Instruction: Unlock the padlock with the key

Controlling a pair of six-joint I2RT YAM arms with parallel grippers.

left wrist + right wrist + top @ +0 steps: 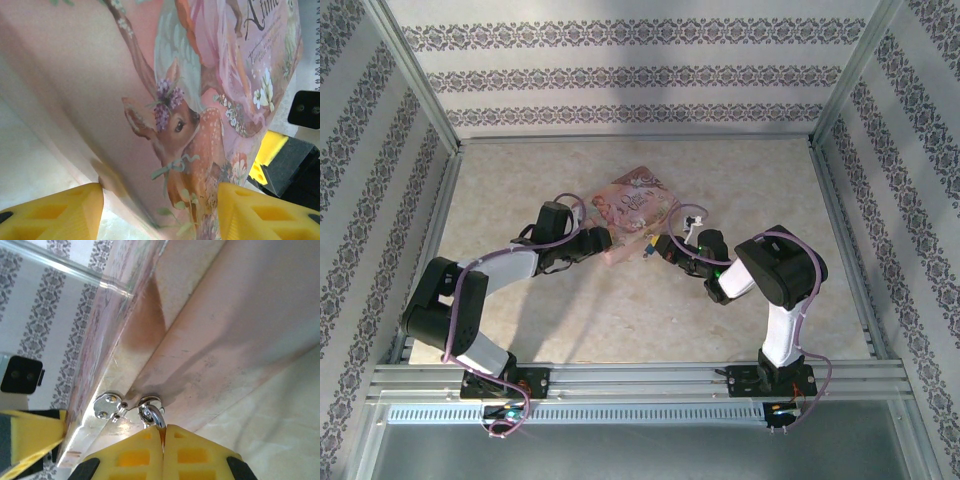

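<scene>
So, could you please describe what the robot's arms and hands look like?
The left arm and right arm have black joints, white links and looping purple cables. The left hand and right hand have chunky yellow fingers with recessed pockets.

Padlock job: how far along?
Done: left gripper clamps the box, bracing it. In hand: right gripper is shut on the padlock, looped through the hasp. Left: fit the key, turn it, pull the padlock off; nothing looks unlocked yet.

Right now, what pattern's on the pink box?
Fawn and flowers on the box; best in left wrist view.
</scene>
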